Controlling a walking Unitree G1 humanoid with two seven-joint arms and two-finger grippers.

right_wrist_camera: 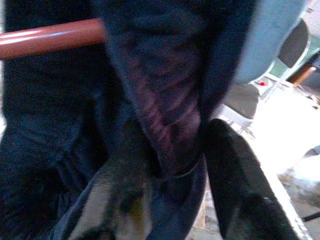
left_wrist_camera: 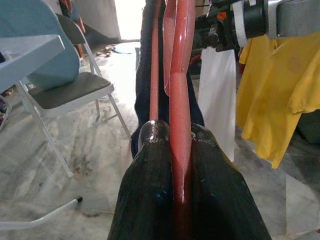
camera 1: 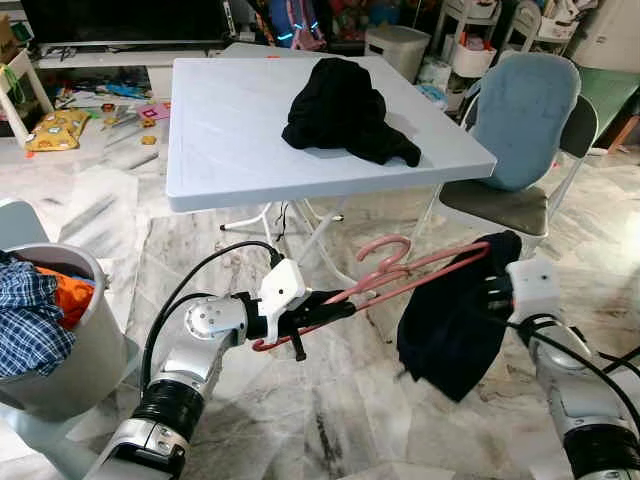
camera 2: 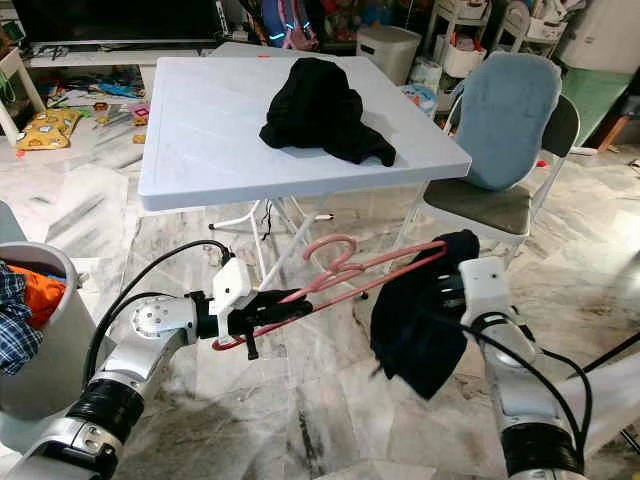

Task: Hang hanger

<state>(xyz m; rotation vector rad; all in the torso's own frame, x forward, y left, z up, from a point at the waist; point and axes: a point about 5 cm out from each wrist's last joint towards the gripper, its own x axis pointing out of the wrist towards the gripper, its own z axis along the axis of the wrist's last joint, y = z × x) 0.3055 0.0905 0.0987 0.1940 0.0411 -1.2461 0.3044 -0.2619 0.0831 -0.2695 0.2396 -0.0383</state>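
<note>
I can't see the right pincer's (camera 1: 492, 292) fingertips; the dark navy garment (camera 1: 452, 315) draped there buries them. The pink plastic hanger's (camera 1: 400, 272) far end vanishes under the same cloth. The grey laundry bin (camera 1: 60, 375) is cropped by the frame edge.

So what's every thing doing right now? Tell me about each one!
Pink hanger: held level between both arms, dark garment on one end.
Left tool: shut on the hanger.
Right tool: pinching the dark garment, which droops down.
Black clothing: crumpled on the white table.
Laundry basket: full of clothes.
Blue chair: unoccupied.
</note>
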